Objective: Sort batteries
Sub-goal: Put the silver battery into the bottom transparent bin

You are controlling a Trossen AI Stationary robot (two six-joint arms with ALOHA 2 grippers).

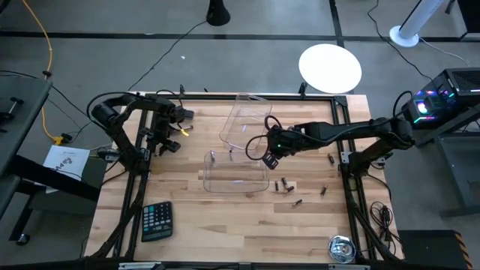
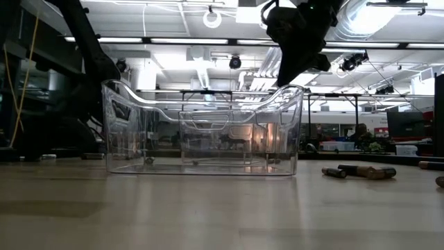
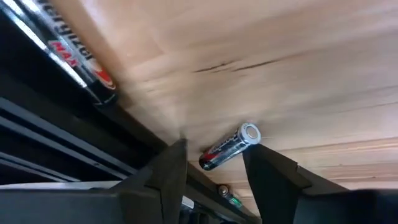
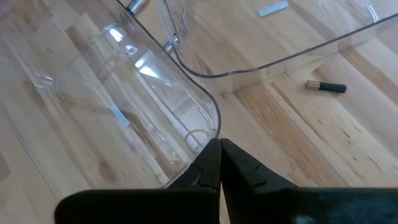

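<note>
My left gripper [image 3: 214, 168] is open and low over the wood at the table's left [image 1: 171, 144]. A silver-and-black battery [image 3: 229, 148] lies on the table between its fingers, slanting across the gap. A second battery [image 3: 79, 51] lies farther off. My right gripper [image 4: 219, 155] is shut and hangs above the near clear tray's [image 1: 236, 171] far right corner [image 1: 270, 152], high in the low view [image 2: 298, 35]. Small batteries lie in that tray [image 4: 134, 6]. Several loose ones lie on the wood to its right [image 1: 283, 184] [image 1: 324, 190] [image 2: 361, 171], one beside the tray wall [image 4: 326, 87].
A second clear tray [image 1: 244, 120] stands tilted behind the near one. A black calculator [image 1: 157, 220] lies at the near left and a round tape measure [image 1: 341, 248] at the near right. The table's dark frame rail [image 3: 56, 143] runs close by my left gripper.
</note>
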